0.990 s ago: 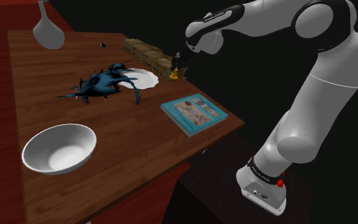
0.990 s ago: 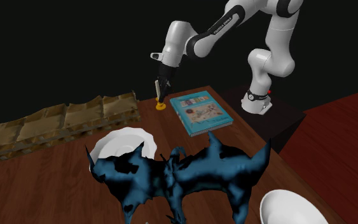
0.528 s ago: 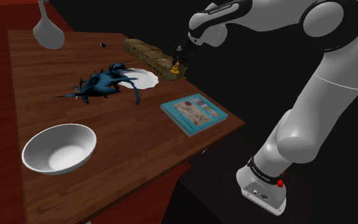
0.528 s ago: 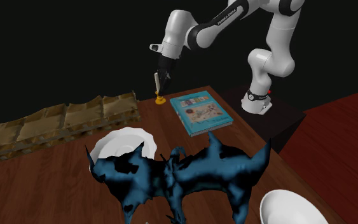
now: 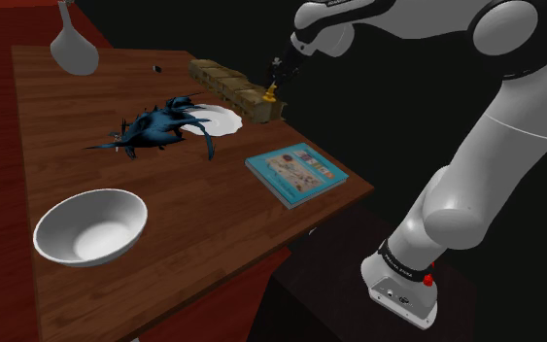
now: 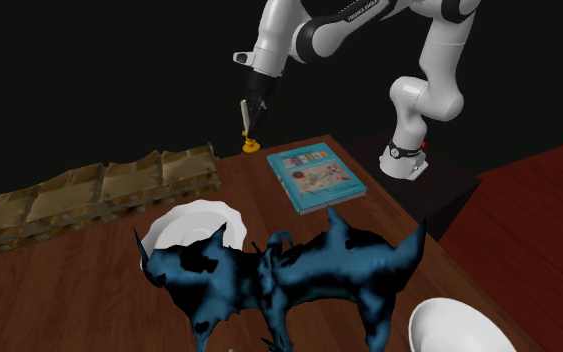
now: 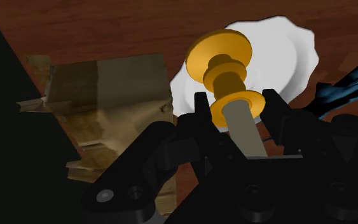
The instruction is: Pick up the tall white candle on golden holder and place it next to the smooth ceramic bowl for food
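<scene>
As I look over the three feeds, gripper [image 5: 278, 74] [image 6: 250, 118] [image 7: 236, 105]: closed down onto the candle's shaft, one black finger [image 7: 201, 113] on each side and no gap showing in the wrist view.
Candle [image 5: 272, 92] [image 6: 251, 140] [image 7: 225, 70]: a pale shaft on a golden holder. It hangs upright from my fingers with the holder's round foot lowest, sticking out past the fingertips.
Candle position: at the far corner of the wooden table [image 5: 213, 228] [image 6: 89, 295], where it looks raised off the wood. It sits just beside the end of the cardboard boxes.
Bowl [image 5: 91, 225] [image 6: 469, 325]: white, smooth, upright. I see it at the table end toward the shoulder view's lower left, well apart from the candle.
Cardboard boxes [image 5: 221, 80] [image 6: 99, 190] [image 7: 107, 95]: a brown row along the table's far edge.
Plate [image 5: 224, 120] [image 6: 194, 228] [image 7: 279, 51]: white with a wavy rim, lying between the boxes and the bowl. In the wrist view it sits behind the holder's foot.
Creature figure [image 5: 159, 126] [image 6: 289, 275]: dark blue and spiky, overlapping the plate's edge.
Book [image 5: 296, 172] [image 6: 314, 177]: flat, with a teal cover, near the table edge toward the stand [image 5: 358, 291] [image 6: 439, 190].
Flask [image 5: 72, 44]: white and round-bellied, at the table's far corner in the shoulder view's upper left.
Surroundings: a black area lies beyond the boxes.
</scene>
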Controlling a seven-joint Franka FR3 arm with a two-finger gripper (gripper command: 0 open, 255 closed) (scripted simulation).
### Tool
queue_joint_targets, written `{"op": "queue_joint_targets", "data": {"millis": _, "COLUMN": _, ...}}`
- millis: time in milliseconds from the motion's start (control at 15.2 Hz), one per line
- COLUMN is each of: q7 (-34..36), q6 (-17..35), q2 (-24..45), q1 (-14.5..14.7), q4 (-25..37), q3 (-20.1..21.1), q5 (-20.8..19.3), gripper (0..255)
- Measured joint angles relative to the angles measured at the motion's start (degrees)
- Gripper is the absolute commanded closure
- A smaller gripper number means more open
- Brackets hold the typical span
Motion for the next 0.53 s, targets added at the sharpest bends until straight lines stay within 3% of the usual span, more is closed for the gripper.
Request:
{"op": "queue_joint_targets", "data": {"millis": 330, "q7": 1.8, "q6": -3.4, "q2": -1.1, "q1": 0.1, "q4": 2.5, "q3": 0.0, "q5": -1.6, "gripper": 255}}
{"op": "queue_joint_targets", "data": {"millis": 528, "q7": 5.4, "q6": -3.0, "q2": -3.5, "q1": 1.4, "q4": 0.5, "q3": 1.2, "q5": -3.8, "gripper": 255}}
